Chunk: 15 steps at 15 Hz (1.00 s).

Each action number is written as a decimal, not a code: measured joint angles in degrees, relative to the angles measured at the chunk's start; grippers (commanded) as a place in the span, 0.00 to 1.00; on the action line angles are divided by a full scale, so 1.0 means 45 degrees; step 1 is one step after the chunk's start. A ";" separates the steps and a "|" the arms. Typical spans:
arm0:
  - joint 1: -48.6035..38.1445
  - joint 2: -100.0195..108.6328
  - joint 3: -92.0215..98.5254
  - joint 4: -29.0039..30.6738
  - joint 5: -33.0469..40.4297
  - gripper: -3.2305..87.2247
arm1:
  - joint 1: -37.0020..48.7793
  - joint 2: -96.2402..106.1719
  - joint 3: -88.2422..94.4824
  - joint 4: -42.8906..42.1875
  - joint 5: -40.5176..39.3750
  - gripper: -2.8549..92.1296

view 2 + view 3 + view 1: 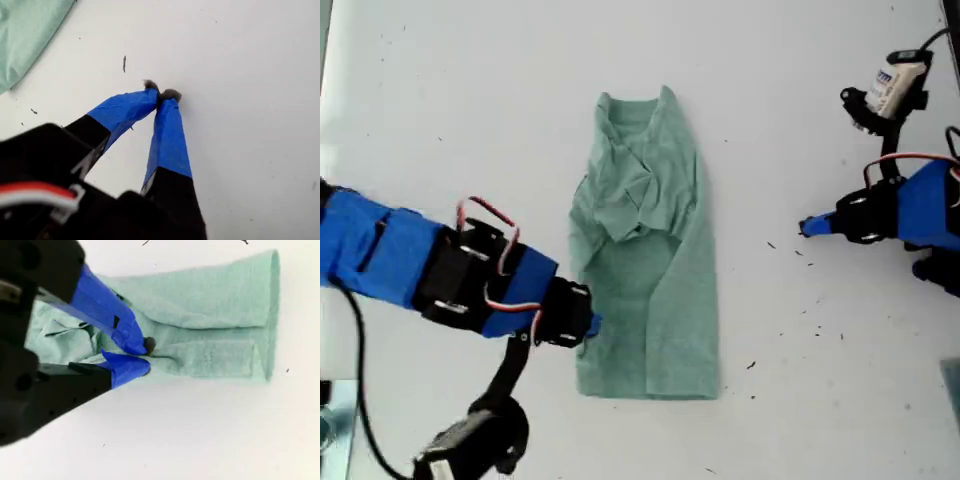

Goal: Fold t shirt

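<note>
The t shirt [650, 280] is pale green and lies on the white table [470, 100] folded into a long narrow strip, with a bunched sleeve over its upper half. My second gripper [592, 322] reaches in from the exterior view's left to the strip's edge. Its blue-taped jaws [146, 356] are nearly together, with the cloth's edge [210, 300] pinched between the tips. My first gripper [805, 228] is on the exterior view's right, well away from the shirt. It is shut on nothing [162, 94] above bare table, and only a corner of the shirt [25, 35] shows in its wrist view.
Small dark specks [752, 366] dot the table beside the shirt on the exterior view's right. The second arm's blue body [420, 260] and cable cover the exterior view's lower left. A white camera module [895, 85] sits at the upper right of that view.
</note>
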 measured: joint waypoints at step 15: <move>-0.0586 0.2676 0.1074 -0.1270 0.2734 0.23 | 0.0000 0.0059 0.0039 0.0137 0.0000 0.06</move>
